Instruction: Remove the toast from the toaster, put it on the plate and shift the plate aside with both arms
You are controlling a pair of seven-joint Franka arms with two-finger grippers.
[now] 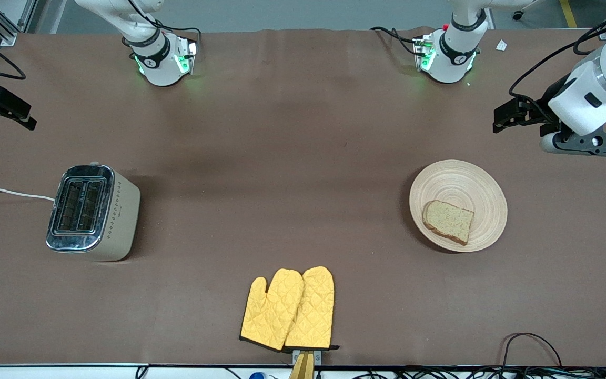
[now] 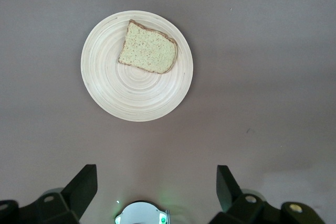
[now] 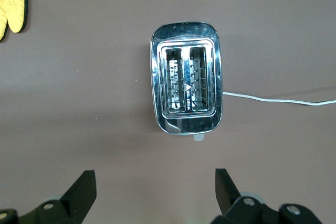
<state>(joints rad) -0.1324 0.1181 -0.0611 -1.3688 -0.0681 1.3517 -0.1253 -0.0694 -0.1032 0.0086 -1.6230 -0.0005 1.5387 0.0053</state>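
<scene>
The toast [image 1: 447, 221] [image 2: 148, 50] lies flat on the round light-wood plate [image 1: 461, 184] [image 2: 131, 95], on the part of it nearest the front camera. The plate rests on the brown table at the left arm's end. My left gripper [image 1: 500, 118] [image 2: 156, 182] hangs open and empty over bare table, between the plate and the left arm's base. At the right arm's end, my right gripper [image 1: 24, 116] [image 3: 155, 184] is also open and empty, high over bare table beside the toaster [image 1: 92, 213] [image 3: 186, 85].
The chrome-topped toaster has two slots with nothing in them, and its white cord [image 1: 8, 192] runs off the table's end. A pair of yellow oven mitts [image 1: 288, 309] lies near the table's front edge. Cables hang along that edge.
</scene>
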